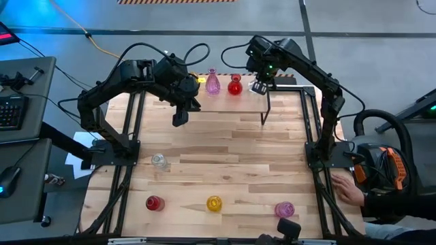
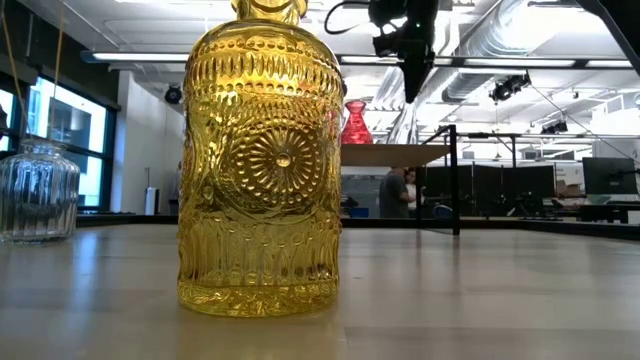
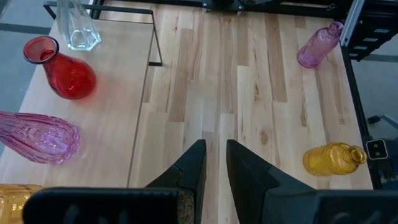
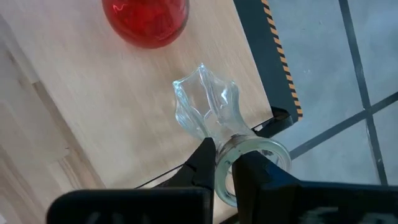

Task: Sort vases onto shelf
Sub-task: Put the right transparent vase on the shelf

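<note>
Pinching clear vase point(image 4: 208, 112) rim, right gripper point(image 4: 226, 163) jaws; overhead glimpse perhaps indistinct.

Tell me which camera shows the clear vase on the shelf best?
The right wrist view: the clear vase fills it, its rim pinched between the right fingers. From above it is tiny; the left wrist view shows it cropped; the low view hides it.

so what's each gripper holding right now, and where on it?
Right gripper: clear vase, pinched at the rim, over the shelf. Left gripper: nothing held.
</note>
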`<action>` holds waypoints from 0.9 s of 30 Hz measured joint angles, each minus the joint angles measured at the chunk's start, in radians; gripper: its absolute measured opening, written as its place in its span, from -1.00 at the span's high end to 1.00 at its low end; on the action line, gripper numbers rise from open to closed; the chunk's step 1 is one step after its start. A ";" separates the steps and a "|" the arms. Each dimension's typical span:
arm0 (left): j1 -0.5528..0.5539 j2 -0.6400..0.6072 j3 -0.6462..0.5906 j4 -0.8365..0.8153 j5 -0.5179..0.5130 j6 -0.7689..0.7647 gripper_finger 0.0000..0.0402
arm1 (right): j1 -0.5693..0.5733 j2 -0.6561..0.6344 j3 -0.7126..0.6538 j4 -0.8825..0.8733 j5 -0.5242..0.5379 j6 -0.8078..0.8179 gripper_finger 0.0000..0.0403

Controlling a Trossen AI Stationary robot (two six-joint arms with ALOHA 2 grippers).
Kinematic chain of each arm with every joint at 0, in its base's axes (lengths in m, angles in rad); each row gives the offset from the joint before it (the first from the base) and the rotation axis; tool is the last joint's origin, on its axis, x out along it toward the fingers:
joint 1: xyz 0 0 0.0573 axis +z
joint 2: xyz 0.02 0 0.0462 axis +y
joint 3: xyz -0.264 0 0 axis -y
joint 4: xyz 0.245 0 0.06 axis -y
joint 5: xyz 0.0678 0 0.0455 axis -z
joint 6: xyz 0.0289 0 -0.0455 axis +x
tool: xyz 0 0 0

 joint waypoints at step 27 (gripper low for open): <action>0.000 0.000 0.000 0.000 0.000 0.000 0.72 | 0.005 0.004 0.006 0.026 0.012 -0.026 0.74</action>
